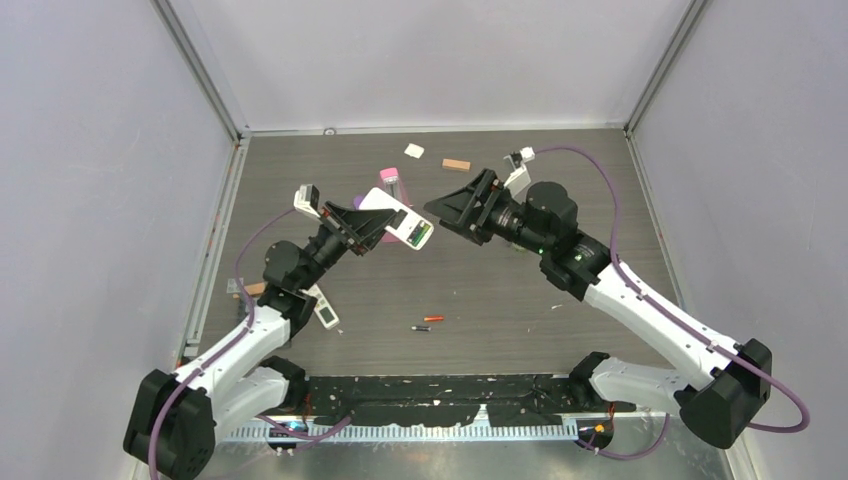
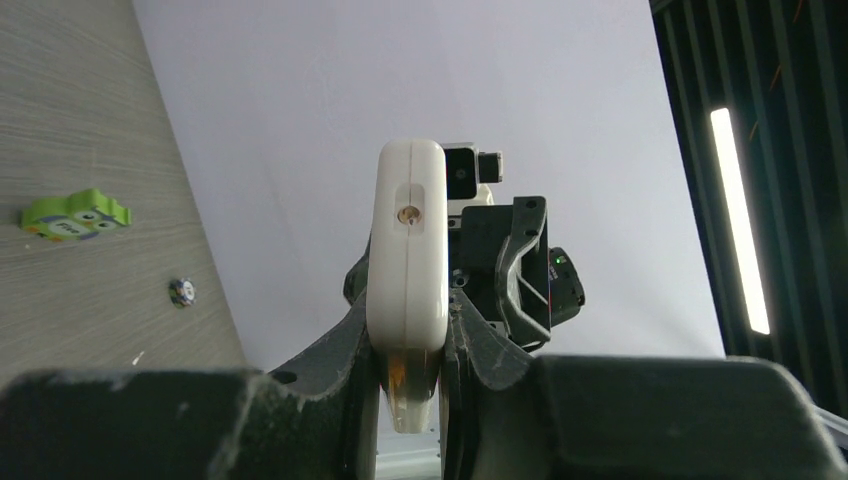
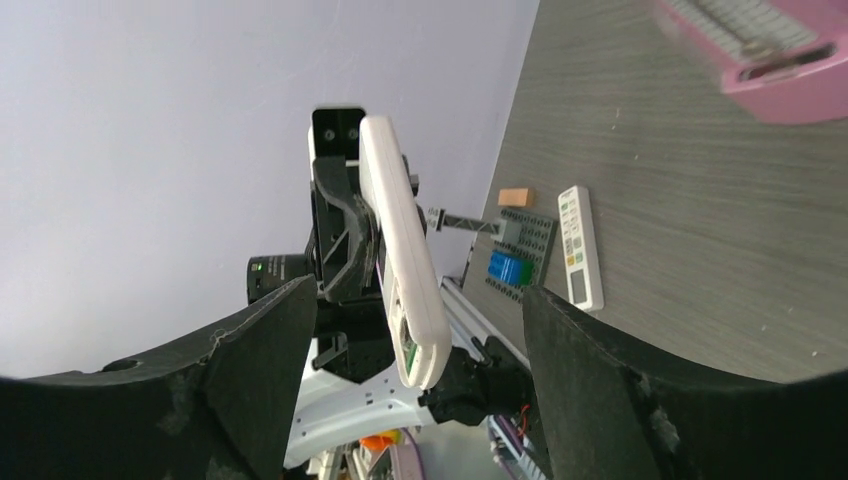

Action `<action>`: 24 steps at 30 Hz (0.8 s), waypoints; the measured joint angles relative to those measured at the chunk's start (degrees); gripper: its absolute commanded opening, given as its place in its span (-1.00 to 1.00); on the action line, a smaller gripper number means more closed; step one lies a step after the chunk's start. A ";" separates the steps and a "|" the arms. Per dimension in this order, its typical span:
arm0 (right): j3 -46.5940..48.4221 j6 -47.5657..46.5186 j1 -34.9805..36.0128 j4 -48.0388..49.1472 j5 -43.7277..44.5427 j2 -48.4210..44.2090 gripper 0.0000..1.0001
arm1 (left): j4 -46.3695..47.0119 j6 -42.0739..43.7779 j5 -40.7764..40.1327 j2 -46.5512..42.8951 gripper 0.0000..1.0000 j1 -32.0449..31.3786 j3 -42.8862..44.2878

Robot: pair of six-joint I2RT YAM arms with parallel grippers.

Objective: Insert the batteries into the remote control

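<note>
Left gripper (image 1: pixel 362 226): we log it clamped on the white remote control (image 1: pixel 398 218), raised off the table (image 1: pixel 560 270), one end jutting past the fingers.
Right gripper (image 1: pixel 447 210): jaws spread wide, nothing between them; it faces the remote's free end, apart from it.
Batteries: red-orange battery (image 1: pixel 433 319) and dark battery (image 1: pixel 421 328) lie just beside each other on the table, below both grippers, touched by neither.
Second remote (image 1: pixel 324 307): flat beside the left arm.
</note>
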 measured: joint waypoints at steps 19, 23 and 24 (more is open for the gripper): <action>14.19 -22.71 -6.36 -8.92 -11.43 7.17 0.41 | -9.94 7.91 4.81 -2.43 -1.00 3.10 2.71; 16.00 -28.41 -3.34 -13.38 -13.60 8.81 0.28 | -9.86 8.07 5.51 -1.88 -1.00 3.10 3.80; 16.35 -29.83 -2.54 -14.49 -13.84 9.22 0.25 | -9.86 8.04 5.70 -1.75 -1.00 3.10 3.89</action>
